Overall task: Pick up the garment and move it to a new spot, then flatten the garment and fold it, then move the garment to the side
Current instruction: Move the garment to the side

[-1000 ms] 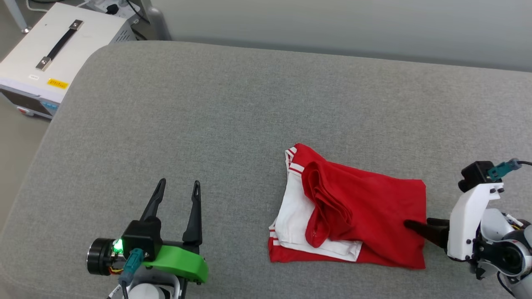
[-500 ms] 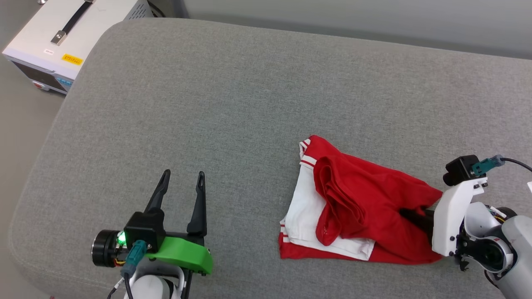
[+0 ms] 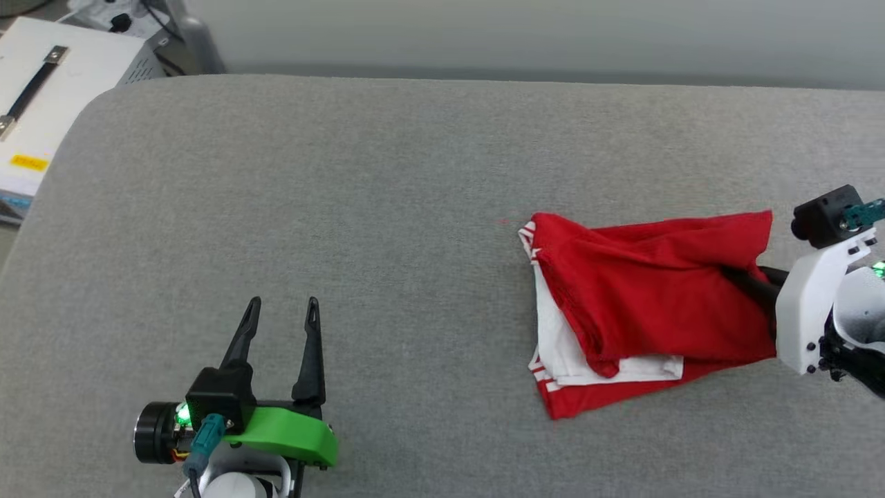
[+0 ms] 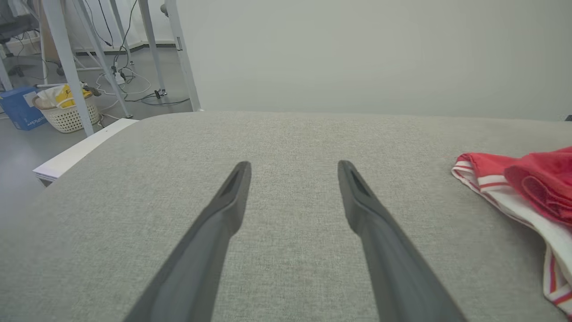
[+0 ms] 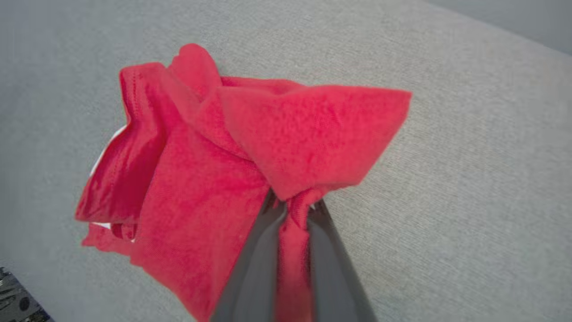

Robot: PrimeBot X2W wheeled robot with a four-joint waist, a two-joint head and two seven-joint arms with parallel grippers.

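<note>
The garment [image 3: 643, 297], a red T-shirt with white sleeves and striped trim, lies folded at the right of the grey cushion [image 3: 387, 207]. My right gripper [image 3: 743, 277] is shut on its right edge, and that side is pulled up off the surface. In the right wrist view red cloth [image 5: 250, 147] is pinched between the two dark fingers [image 5: 292, 210] and hangs bunched ahead of them. My left gripper [image 3: 280, 308] stands open at the lower left, far from the shirt. In the left wrist view its fingers [image 4: 292, 172] are spread over bare cushion, and the garment's striped edge [image 4: 514, 188] shows at the right.
A white equipment box [image 3: 41, 104] with a black handle stands off the cushion's far left corner. A grey wall [image 3: 525, 34] runs behind the cushion. In the left wrist view a basket [image 4: 67, 112], table legs and cables stand on the floor at the far left.
My right gripper closed on the garment's right edge and lifted it, dragging the shirt to the right. The left gripper stayed open and moved slightly. The head camera shifted.
</note>
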